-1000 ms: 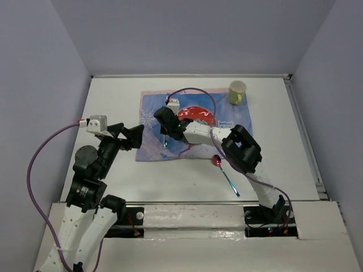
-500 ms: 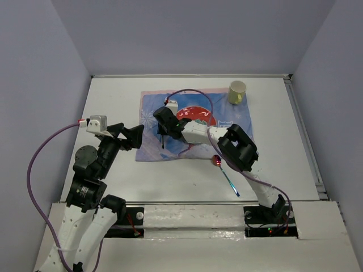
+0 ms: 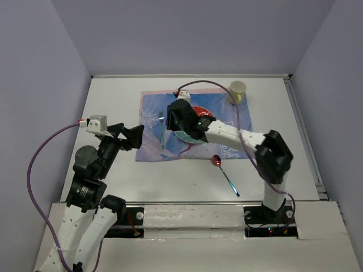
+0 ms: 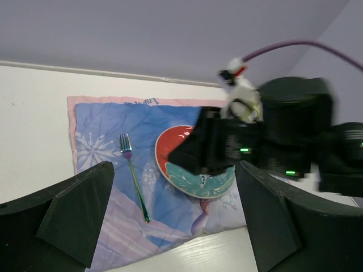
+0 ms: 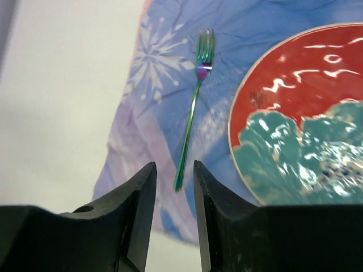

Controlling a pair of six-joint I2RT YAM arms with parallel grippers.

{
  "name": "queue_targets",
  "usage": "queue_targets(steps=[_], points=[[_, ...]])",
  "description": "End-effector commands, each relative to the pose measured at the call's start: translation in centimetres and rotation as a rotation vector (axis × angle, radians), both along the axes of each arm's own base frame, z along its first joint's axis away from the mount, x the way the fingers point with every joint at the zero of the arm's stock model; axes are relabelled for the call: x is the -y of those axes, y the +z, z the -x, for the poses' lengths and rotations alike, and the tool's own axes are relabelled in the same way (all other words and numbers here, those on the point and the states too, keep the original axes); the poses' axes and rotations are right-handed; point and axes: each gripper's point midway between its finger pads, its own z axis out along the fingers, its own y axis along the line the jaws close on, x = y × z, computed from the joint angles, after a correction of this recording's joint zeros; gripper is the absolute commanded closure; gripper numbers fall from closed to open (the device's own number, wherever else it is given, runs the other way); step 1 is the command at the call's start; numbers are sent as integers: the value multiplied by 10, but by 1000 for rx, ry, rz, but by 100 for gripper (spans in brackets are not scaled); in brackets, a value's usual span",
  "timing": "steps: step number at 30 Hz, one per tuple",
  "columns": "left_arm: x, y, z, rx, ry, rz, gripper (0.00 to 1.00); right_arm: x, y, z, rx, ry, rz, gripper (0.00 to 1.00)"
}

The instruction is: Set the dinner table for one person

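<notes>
The dinner table (image 3: 113,102) is a white tabletop. A blue snowflake mat (image 3: 150,110) lies on it at the back middle, with a red and teal plate (image 3: 201,111) on it. An iridescent fork (image 3: 163,133) lies flat on the mat left of the plate, tines toward the back. My right gripper (image 3: 172,120) hovers over the plate's left edge, narrowly open and empty. In the right wrist view (image 5: 174,165) the fork (image 5: 193,113) and the plate (image 5: 300,130) lie below it. My left gripper (image 3: 139,136) is open and empty at the mat's left edge, (image 4: 174,167) facing the fork (image 4: 133,181).
An iridescent spoon (image 3: 226,174) with a red bowl lies on the bare table in front of the mat's right corner. A yellow cup (image 3: 237,92) stands at the mat's back right corner. The right arm stretches across the plate and the mat's right half.
My right gripper let go of the fork, which now lies on the mat left of the plate. The gripper drew back and to the right, over the plate. The left arm has not moved.
</notes>
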Motion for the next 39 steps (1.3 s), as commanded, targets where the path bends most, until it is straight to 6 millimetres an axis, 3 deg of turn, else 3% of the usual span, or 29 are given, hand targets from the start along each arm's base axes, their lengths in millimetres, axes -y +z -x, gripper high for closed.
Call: queue_targets(steps=[1,2,3,4,5,9,11,14,17,21,26,28,32,34,35,36,39], points=[[5,11,0,40,-27,14,1,55,44,48,54,67,-4,62],[6,11,1,43,-28,15,1,84,2,72,-30,50,67,62],[6,12,2,45,-31,14,1,110,6,91,-47,31,82,61],[7,12,2,46,-36,12,1,128,-7,107,-88,24,111,61],[7,13,3,49,-39,15,1,162,-31,137,-164,13,168,60],[10,13,3,49,-52,18,1,210,-64,198,-338,-9,177,52],[10,12,3,46,-52,16,1,221,-74,220,-393,-17,136,46],[9,11,2,45,-44,15,1,233,-84,228,-433,-68,127,39],[7,11,1,43,-35,15,1,248,-97,226,-446,-131,164,40],[8,9,-1,40,-38,16,1,248,-92,212,-410,-149,192,42],[8,9,-1,38,-38,15,1,240,-99,197,-405,-91,282,55],[7,9,-2,38,-35,15,1,240,-111,197,-440,-82,336,56],[7,10,-1,41,-38,15,1,235,-117,193,-452,-69,354,69],[7,10,-1,43,-39,14,1,234,-120,193,-461,-63,365,82],[7,10,-1,43,-41,14,1,234,-121,194,-464,-61,367,96],[7,10,-1,43,-41,16,1,233,-121,194,-468,-56,366,100],[8,10,0,43,-44,14,1,235,-116,200,-482,-43,358,100]])
